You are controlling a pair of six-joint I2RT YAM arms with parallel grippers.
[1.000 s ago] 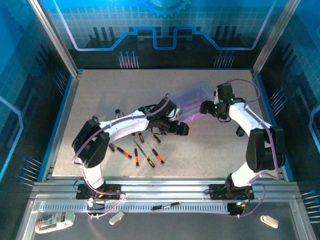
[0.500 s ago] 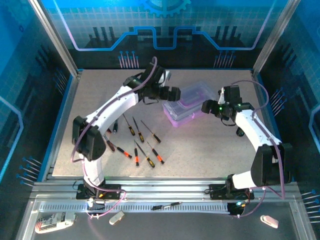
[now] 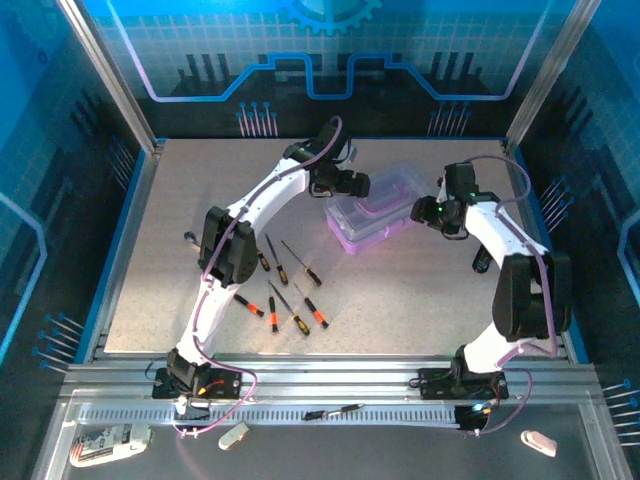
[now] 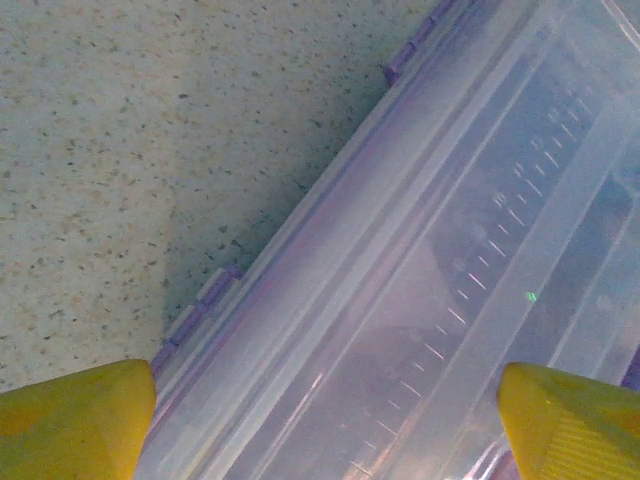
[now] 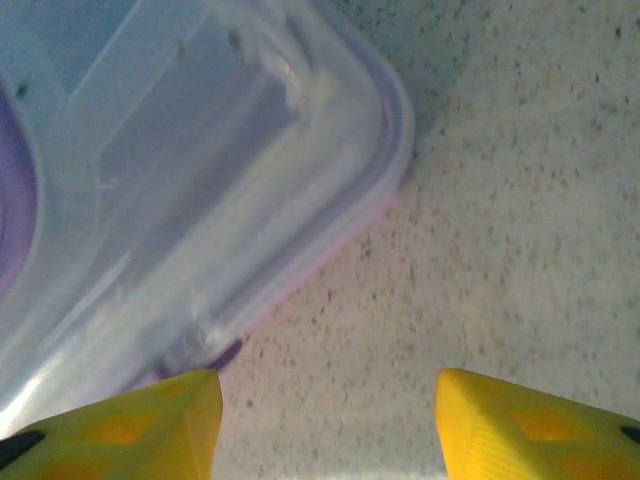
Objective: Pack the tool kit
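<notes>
While both arms reach over the far half of the tabletop (image 3: 180, 220), the tool kit case (image 3: 378, 208) sits at roughly 1 o'clock from centre, with the clear lid (image 4: 420, 270) on the purple base. Over its 10 o'clock edge hangs the left hand (image 3: 357, 186). Wrist view: fingers wide apart, lid running beneath the gap, nothing gripped. At the case's 3 o'clock end is the right hand (image 3: 418, 213). Wrist view: fingers apart, bare tabletop between them, case corner off at 11 o'clock, gripping nothing. The screwdrivers (image 3: 301, 263) lie loose at about 7 o'clock from the case, well apart from it.
</notes>
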